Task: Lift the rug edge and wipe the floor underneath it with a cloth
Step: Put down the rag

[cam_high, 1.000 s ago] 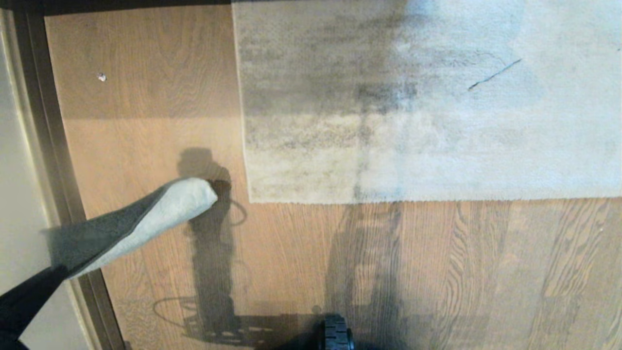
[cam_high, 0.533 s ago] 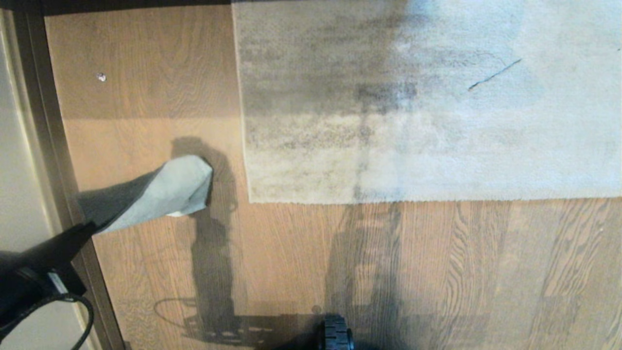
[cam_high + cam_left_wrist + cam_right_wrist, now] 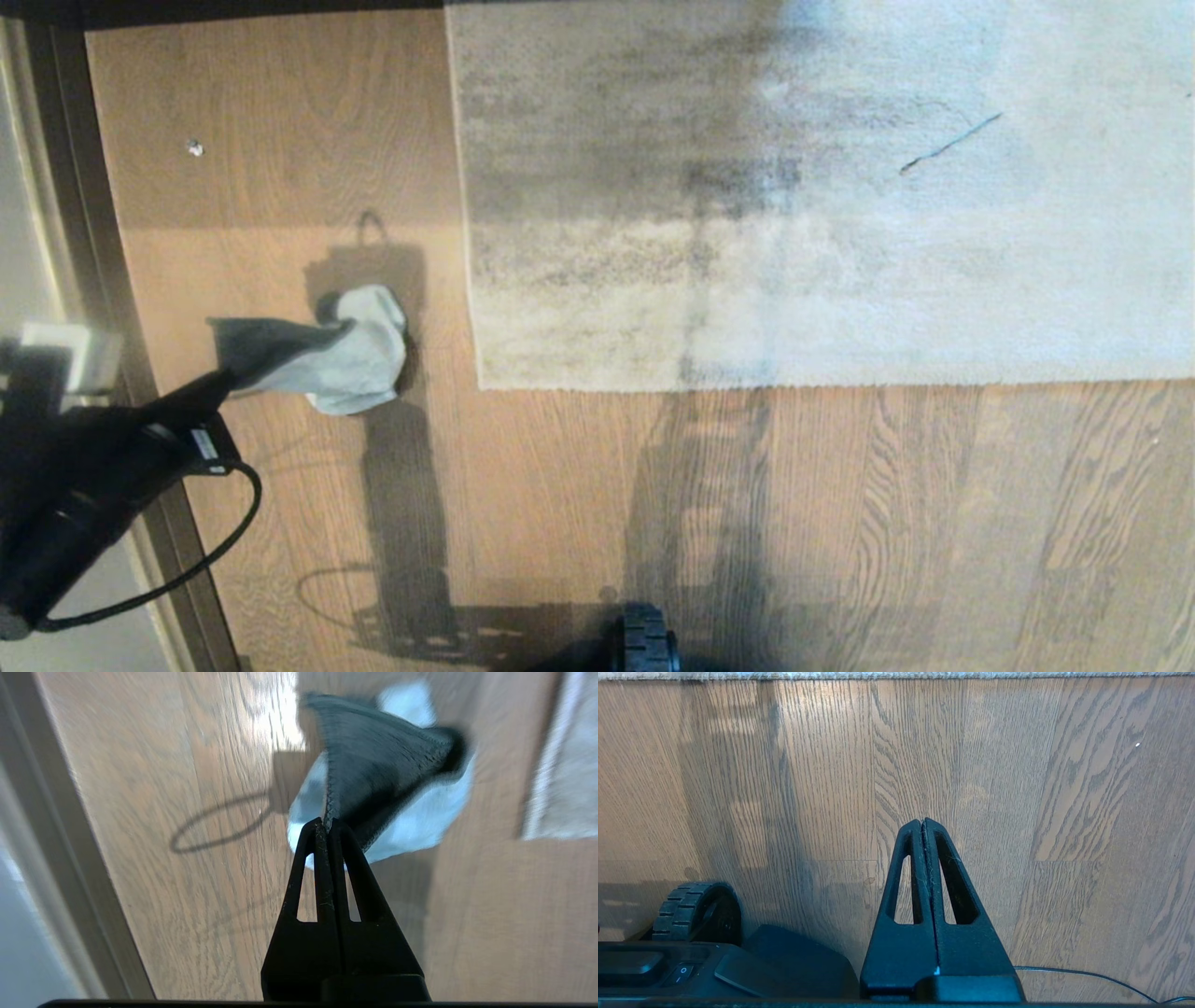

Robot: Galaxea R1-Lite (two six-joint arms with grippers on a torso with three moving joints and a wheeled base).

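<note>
Beside rug edge (image 3: 485,373): left gripper (image 3: 327,823) fingers clamp cloth (image 3: 383,760) | right gripper (image 3: 924,821) clenched empty, wrist-view only

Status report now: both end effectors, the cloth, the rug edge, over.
Left end effector shut on cloth, left of rug edge. Right end effector shut, empty, over floor. Rug flat, nothing in the way.

You can read no words, brands or numbers here; only a small power symbol shows on the robot base (image 3: 682,970), beside its wheel (image 3: 698,910).
</note>
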